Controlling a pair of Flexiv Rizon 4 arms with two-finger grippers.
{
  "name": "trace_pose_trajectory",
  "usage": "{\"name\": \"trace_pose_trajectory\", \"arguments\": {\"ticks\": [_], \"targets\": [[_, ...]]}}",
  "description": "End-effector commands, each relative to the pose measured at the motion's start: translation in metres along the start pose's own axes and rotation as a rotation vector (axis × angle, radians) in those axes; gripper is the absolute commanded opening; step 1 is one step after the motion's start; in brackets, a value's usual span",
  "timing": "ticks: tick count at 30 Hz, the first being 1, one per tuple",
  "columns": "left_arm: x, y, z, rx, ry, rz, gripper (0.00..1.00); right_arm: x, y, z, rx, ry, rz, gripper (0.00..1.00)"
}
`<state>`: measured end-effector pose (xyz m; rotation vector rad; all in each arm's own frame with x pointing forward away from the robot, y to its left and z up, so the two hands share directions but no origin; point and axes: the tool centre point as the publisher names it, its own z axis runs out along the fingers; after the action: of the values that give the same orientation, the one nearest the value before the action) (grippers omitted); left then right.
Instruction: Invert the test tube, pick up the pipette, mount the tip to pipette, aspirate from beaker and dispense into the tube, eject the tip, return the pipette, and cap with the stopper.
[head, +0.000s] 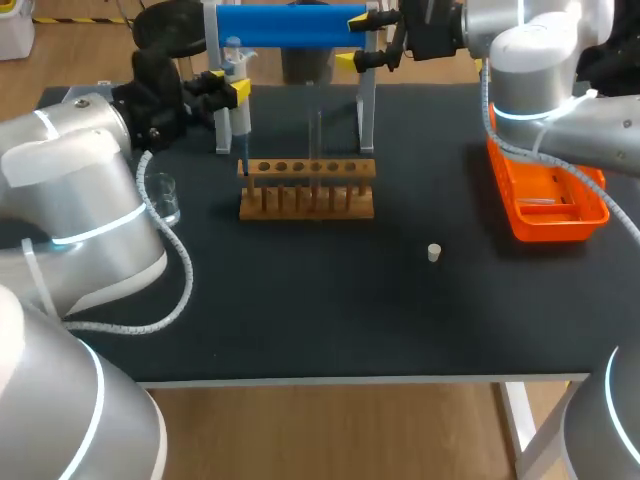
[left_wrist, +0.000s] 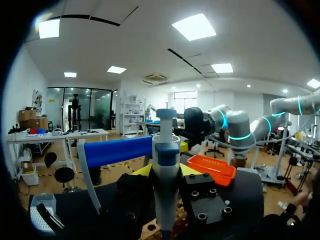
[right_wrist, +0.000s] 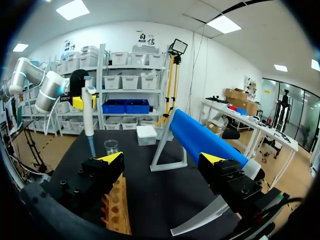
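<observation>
Left gripper (head: 232, 88) gripped the white-and-blue plastic pipette (head: 238, 120), its lower end above the brown wooden rack's (head: 307, 190) nine o'clock end, right gripper (head: 352, 40) stood wide open, holding nothing, at the rack's twelve o'clock.

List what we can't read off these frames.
- Beaker fill level: head view, clear glass, too small.
- Pipette tip end: left wrist view, cut off by the edge; head view, too small against the rack.
- Orange tray contents: head view, far end under the right arm, rest blurred.
- Test tube contents: head view, only a faint clear shape.
</observation>
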<state>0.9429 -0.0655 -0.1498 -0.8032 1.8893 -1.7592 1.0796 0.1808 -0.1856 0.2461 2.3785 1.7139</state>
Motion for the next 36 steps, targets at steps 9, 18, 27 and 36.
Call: {"name": "trace_pose_trajectory", "arguments": {"ticks": [9,18,27,36], "targets": [[-0.032,-0.002,0.029,0.029,-0.236,-0.029,0.00,0.001,0.000,-0.001,0.000,-0.003,0.000,1.00],[-0.051,-0.006,0.046,0.000,-0.323,-0.054,0.00,0.001,0.000,-0.001,0.000,-0.003,0.000,1.00],[-0.068,-0.004,0.058,-0.054,-0.406,-0.089,0.00,0.001,0.000,-0.001,0.000,-0.003,0.000,1.00],[-0.080,-0.006,0.072,-0.073,-0.442,-0.089,0.00,0.001,0.000,-0.001,0.000,-0.003,0.000,1.00]]}}
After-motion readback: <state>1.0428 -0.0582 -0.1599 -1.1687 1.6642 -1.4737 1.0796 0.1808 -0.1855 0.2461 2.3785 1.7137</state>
